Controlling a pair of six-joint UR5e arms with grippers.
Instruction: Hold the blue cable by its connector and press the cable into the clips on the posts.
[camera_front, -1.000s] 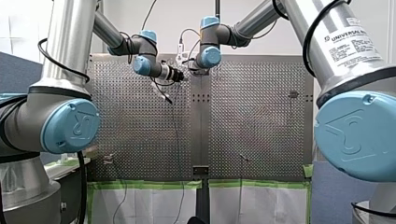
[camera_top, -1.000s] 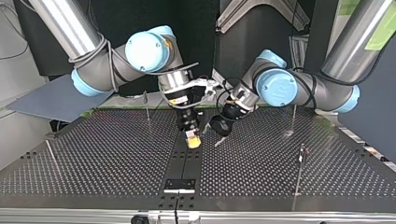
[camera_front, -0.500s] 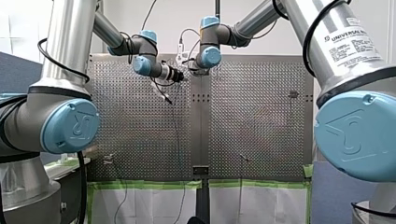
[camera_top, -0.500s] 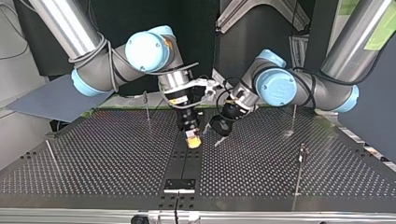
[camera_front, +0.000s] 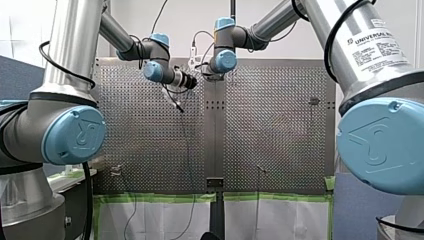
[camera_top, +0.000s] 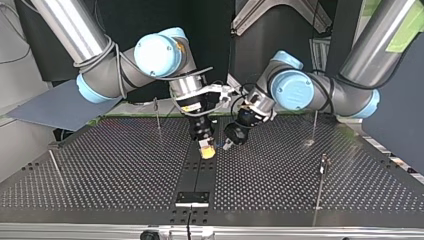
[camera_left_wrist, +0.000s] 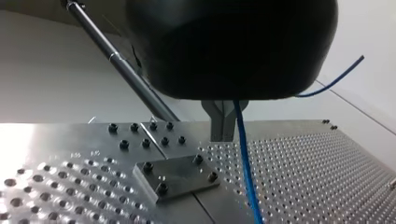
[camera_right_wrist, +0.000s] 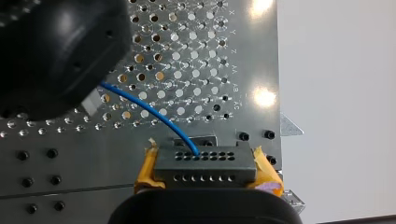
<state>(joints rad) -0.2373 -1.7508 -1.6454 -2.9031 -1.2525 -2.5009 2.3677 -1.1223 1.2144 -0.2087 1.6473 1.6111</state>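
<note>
Status: right gripper (camera_right_wrist: 205, 173) clamping connector (camera_right_wrist: 219, 163) between yellow pads. From it, blue cable (camera_left_wrist: 245, 168) arcing to left gripper (camera_left_wrist: 223, 128), fingers sitting together, apparently around it. No cable showing in any clip on posts (camera_top: 320, 190); all pressing-in judged outstanding.

Thin blue cable (camera_right_wrist: 140, 105), curving out of a dark grey connector (camera_right_wrist: 205, 173) with two rows of small holes. Connector clamped in the right claw (camera_right_wrist: 205, 163), low over the tabletop's (camera_top: 100, 165) middle. Slim posts (camera_top: 320, 185) upright, well apart from it; clips too small to tell.
</note>
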